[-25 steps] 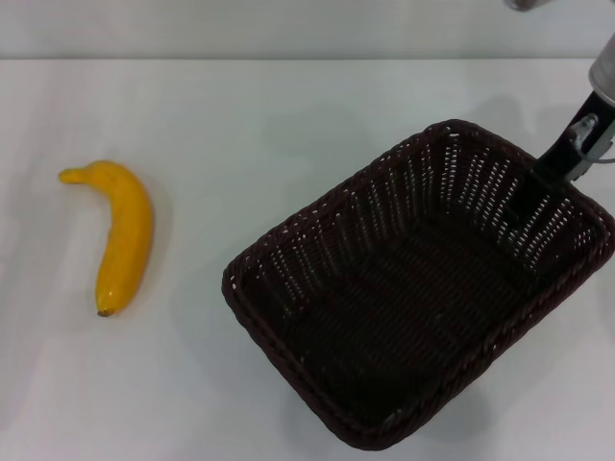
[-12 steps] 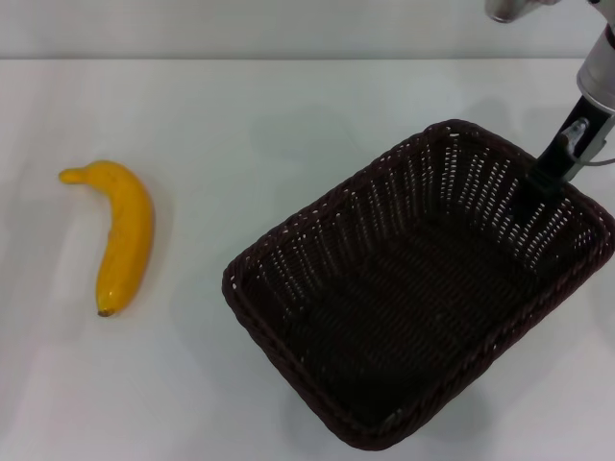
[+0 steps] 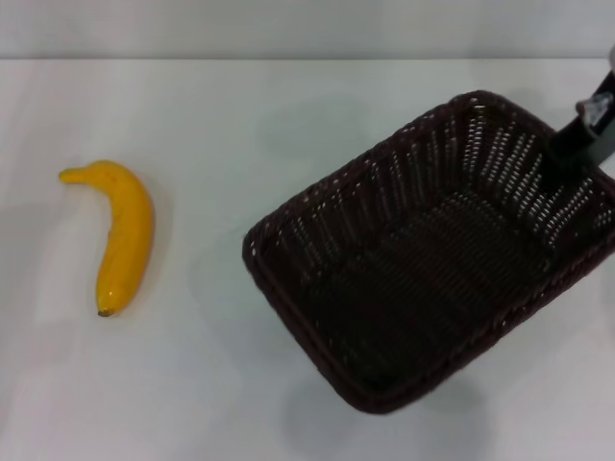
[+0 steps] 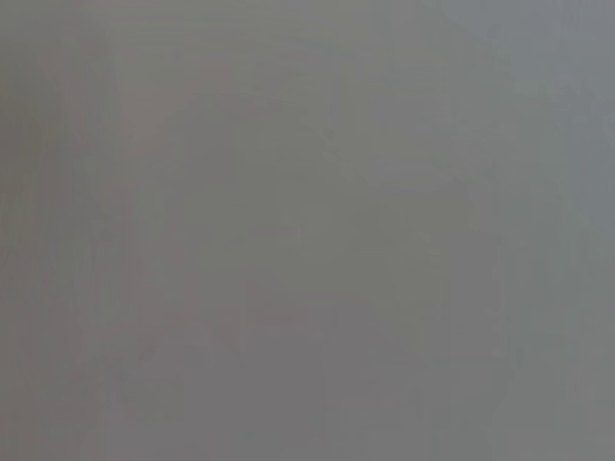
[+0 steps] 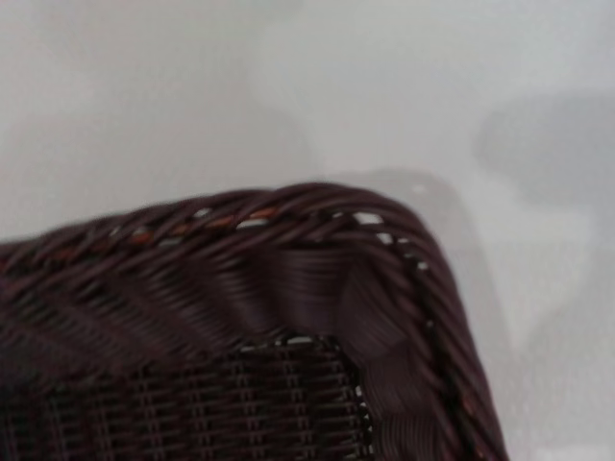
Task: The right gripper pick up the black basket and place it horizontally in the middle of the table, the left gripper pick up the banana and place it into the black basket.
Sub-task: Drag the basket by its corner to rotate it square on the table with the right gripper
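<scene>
Right gripper (image 3: 577, 144): at the far right rim of the black basket (image 3: 423, 279), clamped on the wall there.
Black basket: skewed on the table (image 3: 288, 106), reaching left and nearer from the gripper.
Banana (image 3: 123, 235): well left of the basket.
Right wrist view: only a braided corner (image 5: 317, 221).
Left wrist view: blank grey; left gripper unseen.

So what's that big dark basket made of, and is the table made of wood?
The black basket looks like woven wicker or rattan, maybe plastic imitation: the right wrist view shows thin strands braided over the rim, with light showing through gaps in the sides. The table looks smooth, plain white, with no wood grain, so probably laminate or painted board.
</scene>
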{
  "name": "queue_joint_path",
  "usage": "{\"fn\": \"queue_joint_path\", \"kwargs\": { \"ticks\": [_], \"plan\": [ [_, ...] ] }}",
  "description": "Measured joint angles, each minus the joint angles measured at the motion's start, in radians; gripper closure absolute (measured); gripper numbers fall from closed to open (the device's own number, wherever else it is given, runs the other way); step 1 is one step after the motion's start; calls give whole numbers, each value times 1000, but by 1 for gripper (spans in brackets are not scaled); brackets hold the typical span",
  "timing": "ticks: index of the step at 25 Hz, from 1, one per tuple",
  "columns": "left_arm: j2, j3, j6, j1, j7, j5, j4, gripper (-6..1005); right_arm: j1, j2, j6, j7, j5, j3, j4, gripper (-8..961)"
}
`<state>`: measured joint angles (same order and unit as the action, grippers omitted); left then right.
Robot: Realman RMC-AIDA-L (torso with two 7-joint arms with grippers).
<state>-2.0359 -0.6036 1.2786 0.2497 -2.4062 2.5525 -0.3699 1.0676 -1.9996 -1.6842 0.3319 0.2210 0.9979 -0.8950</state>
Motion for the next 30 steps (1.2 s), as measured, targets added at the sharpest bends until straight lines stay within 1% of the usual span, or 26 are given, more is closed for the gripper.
{"fn": "queue_joint_path", "kwargs": {
  "ticks": [2,6,8,10,13,16,18,24,27,30],
  "plan": [
    [3,48,-2,15,-2,0,0,137,-22,-1,-14,-71,3,-11,-29,765],
    [14,144,-7,37,-36,3,2,138,-103,-12,-26,-259,34,-39,-128,767],
    [11,210,-7,54,-67,10,4,138,-142,-15,-32,-342,84,-29,-166,768],
    [10,248,-7,67,-84,15,4,138,-172,-15,-51,-412,119,-2,-202,769],
    [17,260,-14,86,-104,15,8,138,-210,-17,-74,-501,152,66,-280,770],
    [24,261,-38,98,-110,12,6,138,-230,-18,-78,-579,196,137,-345,781],
    [28,259,-48,104,-111,10,5,138,-241,-19,-75,-616,215,173,-366,789],
    [36,256,-57,116,-114,7,3,138,-288,-23,-27,-736,266,331,-416,798],
    [42,256,-59,125,-122,6,2,138,-305,-19,-20,-741,265,346,-453,809],
    [45,256,-67,133,-138,6,2,138,-306,-12,-22,-715,265,335,-453,809]
  ]
}}
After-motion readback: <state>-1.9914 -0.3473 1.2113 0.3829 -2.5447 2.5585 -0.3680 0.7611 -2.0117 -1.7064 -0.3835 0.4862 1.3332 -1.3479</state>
